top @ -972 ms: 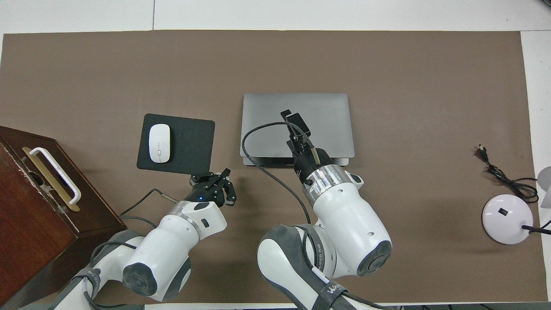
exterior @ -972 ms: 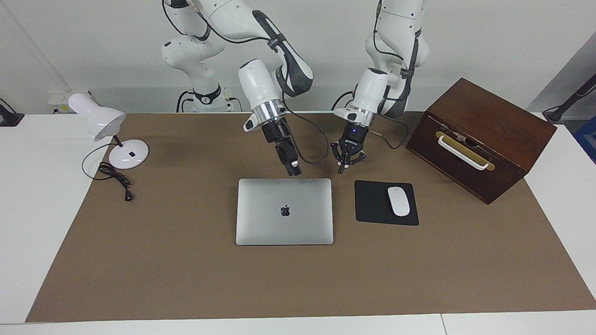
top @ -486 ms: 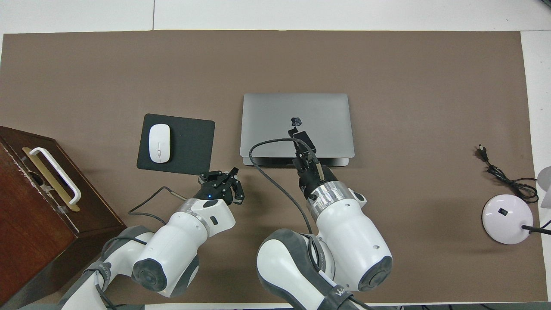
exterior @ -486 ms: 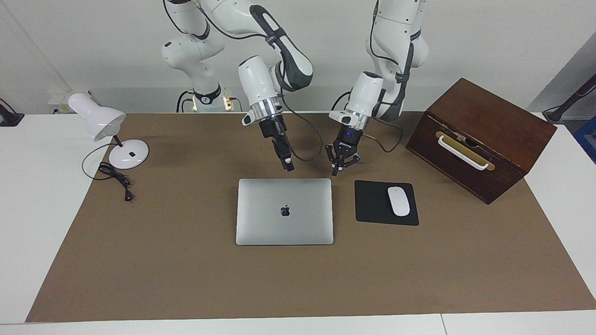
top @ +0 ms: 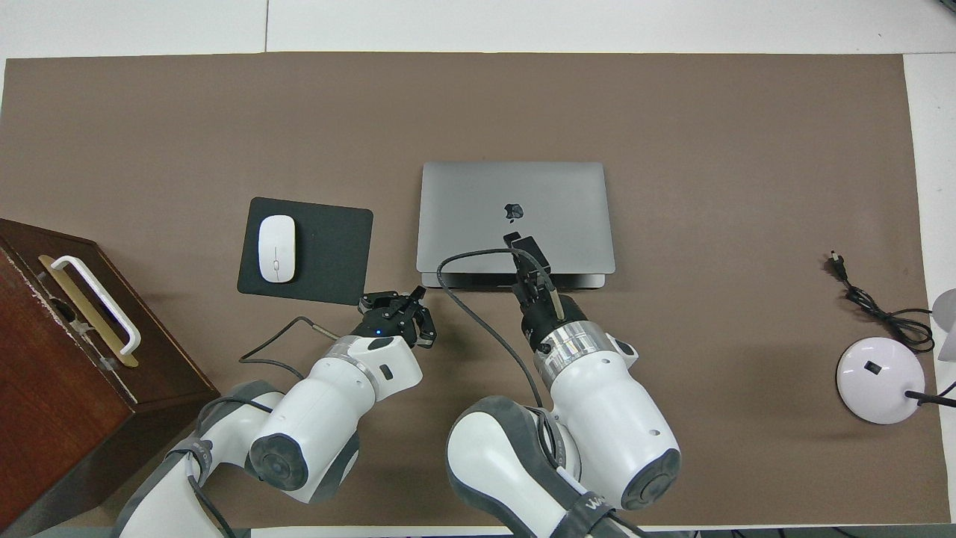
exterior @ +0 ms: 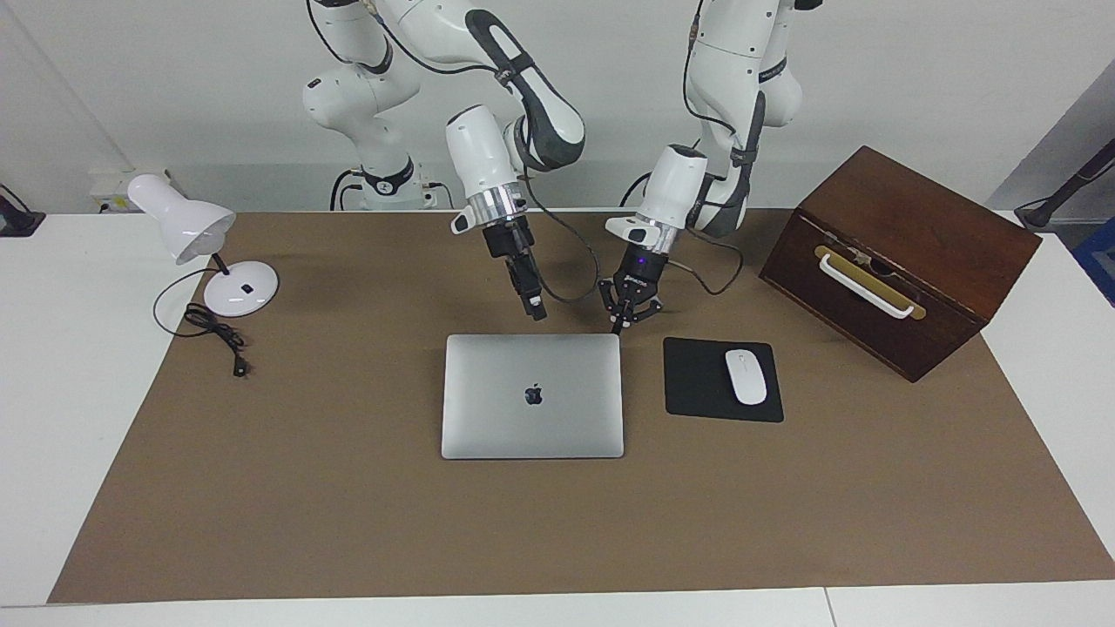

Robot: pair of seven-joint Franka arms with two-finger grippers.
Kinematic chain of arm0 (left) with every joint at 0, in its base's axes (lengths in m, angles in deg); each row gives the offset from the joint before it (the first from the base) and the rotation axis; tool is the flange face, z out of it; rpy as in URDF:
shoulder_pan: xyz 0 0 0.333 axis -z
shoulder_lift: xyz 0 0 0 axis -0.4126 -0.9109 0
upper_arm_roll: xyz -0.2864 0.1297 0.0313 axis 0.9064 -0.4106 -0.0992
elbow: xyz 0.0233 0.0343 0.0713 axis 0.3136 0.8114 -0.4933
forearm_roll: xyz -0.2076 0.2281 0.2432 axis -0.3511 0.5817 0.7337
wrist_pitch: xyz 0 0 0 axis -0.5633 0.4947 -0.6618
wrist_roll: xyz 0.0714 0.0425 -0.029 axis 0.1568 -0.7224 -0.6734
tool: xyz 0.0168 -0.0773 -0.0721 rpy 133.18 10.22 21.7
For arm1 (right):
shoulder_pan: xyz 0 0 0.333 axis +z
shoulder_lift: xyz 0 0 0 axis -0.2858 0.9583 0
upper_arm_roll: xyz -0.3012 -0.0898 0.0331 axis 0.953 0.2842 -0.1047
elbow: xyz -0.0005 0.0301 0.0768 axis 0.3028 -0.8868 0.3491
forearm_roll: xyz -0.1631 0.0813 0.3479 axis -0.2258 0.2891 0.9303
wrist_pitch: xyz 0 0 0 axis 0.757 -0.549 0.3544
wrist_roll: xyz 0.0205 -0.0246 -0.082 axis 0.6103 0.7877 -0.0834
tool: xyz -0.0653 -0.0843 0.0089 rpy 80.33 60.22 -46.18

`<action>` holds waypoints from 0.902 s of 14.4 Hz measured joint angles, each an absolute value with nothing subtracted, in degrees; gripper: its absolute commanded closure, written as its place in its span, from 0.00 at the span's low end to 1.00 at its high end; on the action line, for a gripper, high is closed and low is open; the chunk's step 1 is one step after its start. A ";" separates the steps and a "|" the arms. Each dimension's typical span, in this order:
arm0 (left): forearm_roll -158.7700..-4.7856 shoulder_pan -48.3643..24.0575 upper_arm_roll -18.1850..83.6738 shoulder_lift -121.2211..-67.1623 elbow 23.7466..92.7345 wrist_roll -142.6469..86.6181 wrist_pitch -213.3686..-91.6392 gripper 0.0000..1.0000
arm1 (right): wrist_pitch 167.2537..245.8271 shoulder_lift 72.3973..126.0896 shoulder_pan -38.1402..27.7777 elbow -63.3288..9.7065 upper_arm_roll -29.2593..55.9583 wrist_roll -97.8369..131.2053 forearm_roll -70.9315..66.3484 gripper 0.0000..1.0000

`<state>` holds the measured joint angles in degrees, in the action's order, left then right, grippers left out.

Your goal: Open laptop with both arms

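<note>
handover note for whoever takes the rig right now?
Left gripper: open, hanging over the mat at the laptop's corner nearest the mouse pad, touching nothing.
Right gripper: holds nothing, raised over the laptop's robot-side edge.
Laptop: closed, flat on the brown mat, logo up, mouse pad beside it.
Done: nothing beyond the approach.
Left: brace the base, raise the lid.

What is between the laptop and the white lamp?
Mostly bare brown mat between the laptop and the lamp. Only the lamp's black cord trails there, close to the lamp, clearest in the facing view.
</note>
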<state>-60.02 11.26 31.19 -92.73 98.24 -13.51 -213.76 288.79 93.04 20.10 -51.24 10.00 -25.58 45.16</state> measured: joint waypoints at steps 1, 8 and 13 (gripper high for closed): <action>-60.02 11.91 31.22 -92.76 98.24 -14.20 -213.76 1.00 | 288.79 93.04 20.10 -51.27 10.00 -25.58 45.16 0.00; -60.02 13.38 31.18 -94.09 96.46 -16.13 -213.76 1.00 | 288.79 93.96 20.10 -51.37 10.00 -25.58 45.16 0.00; -60.24 13.41 31.17 -97.28 93.70 -16.27 -213.78 1.00 | 288.79 94.94 20.11 -51.17 10.00 -25.58 45.16 0.00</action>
<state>-60.24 13.41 31.17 -97.28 93.70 -16.27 -213.78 288.79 94.94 20.11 -51.17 10.00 -25.58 45.16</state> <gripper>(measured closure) 0.991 0.000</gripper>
